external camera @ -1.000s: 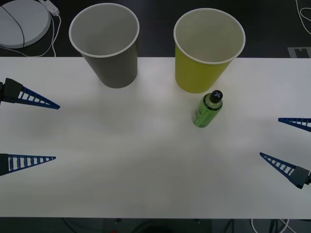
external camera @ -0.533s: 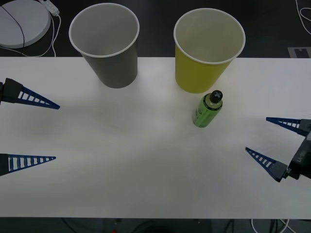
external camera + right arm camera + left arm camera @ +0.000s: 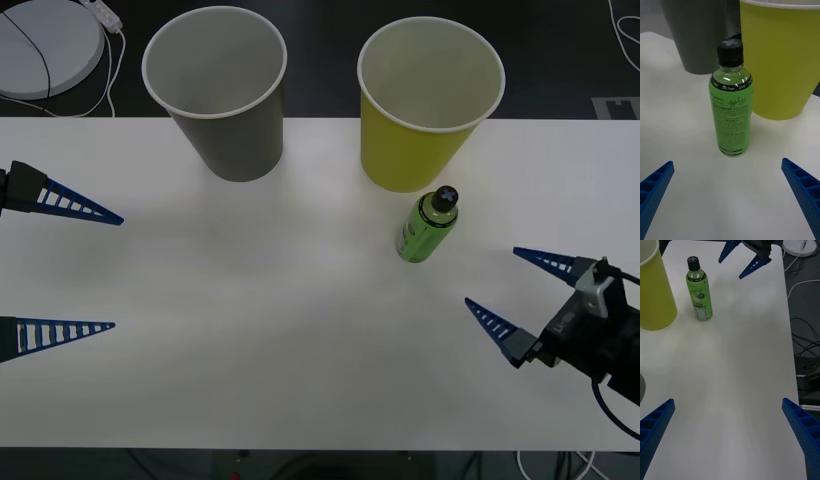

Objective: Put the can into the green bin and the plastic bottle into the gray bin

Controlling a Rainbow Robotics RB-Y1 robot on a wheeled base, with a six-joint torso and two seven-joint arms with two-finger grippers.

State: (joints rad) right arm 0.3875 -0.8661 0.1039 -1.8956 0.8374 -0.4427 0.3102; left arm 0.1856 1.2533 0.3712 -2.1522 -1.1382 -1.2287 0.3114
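On a white counter, the plastic bottle stands upright with its cap up, just in front of the green bin and well apart from the gray bin farther to the robot's left. The right pincer, wide open and empty, sits low near the counter's right edge and points at the bottle, which lies ahead of it and toward the robot's left. The left pincer, also wide open and empty, rests at the far left edge, so the right arm is much nearer.
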